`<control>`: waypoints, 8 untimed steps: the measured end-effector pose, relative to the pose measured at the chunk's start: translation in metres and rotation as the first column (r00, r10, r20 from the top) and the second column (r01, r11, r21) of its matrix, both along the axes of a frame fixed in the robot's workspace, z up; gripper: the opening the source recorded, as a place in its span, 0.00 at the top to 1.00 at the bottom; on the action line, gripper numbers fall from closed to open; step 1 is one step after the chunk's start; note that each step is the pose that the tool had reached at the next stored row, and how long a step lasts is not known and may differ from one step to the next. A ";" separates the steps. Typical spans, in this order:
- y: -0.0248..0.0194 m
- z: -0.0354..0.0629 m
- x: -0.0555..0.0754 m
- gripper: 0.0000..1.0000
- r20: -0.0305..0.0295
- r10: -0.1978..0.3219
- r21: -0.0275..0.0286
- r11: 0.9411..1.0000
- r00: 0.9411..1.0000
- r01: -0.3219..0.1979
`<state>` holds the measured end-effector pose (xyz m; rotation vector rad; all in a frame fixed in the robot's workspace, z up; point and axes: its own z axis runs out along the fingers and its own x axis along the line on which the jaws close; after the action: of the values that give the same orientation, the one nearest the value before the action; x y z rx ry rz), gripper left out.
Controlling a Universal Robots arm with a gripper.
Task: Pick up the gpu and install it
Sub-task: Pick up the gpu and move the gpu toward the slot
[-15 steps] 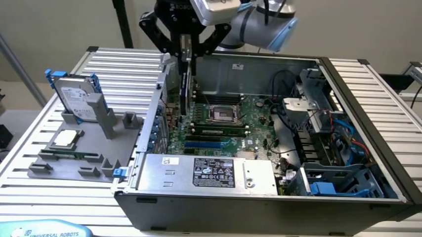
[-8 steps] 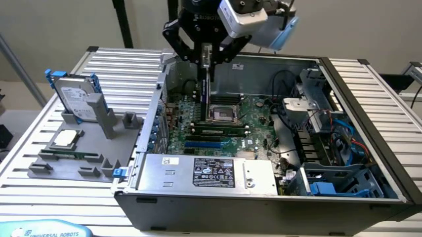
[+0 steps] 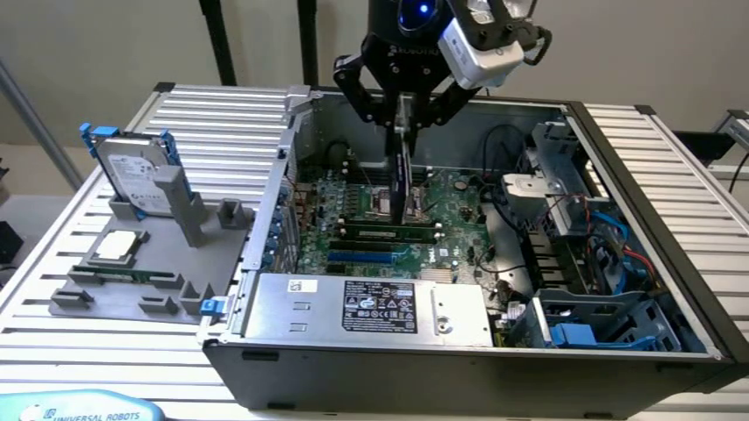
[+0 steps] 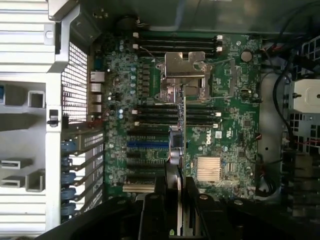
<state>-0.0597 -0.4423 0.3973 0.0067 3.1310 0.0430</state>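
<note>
The gpu (image 3: 405,175) hangs on edge, a thin dark card held upright over the green motherboard (image 3: 351,224) inside the open computer case (image 3: 655,175). My gripper (image 3: 404,118) is shut on the card's upper edge, above the middle of the board. In the wrist view the gpu (image 4: 178,145) appears edge-on as a narrow strip between my fingers (image 4: 161,192), with my gripper (image 4: 175,195) over the black slots of the motherboard (image 4: 230,105). The card's lower edge stands near the slots; whether it touches them cannot be told.
A silver hard drive with blue rails (image 3: 132,171) stands in a grey fixture (image 3: 140,281) outside the case on the exterior view's left. The power supply (image 3: 363,304) fills the case's near side. Cables and a drive cage (image 3: 585,237) crowd the exterior view's right.
</note>
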 end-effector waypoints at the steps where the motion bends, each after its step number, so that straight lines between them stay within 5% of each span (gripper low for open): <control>1: 0.0007 -0.0016 0.005 0.74 -0.001 0.000 0.000 1.000 1.000 0.000; 8: 0.0064 -0.0106 0.025 0.74 -0.012 0.000 -0.006 1.000 1.000 0.000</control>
<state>-0.0345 -0.4359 0.3867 0.0077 3.1433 0.0337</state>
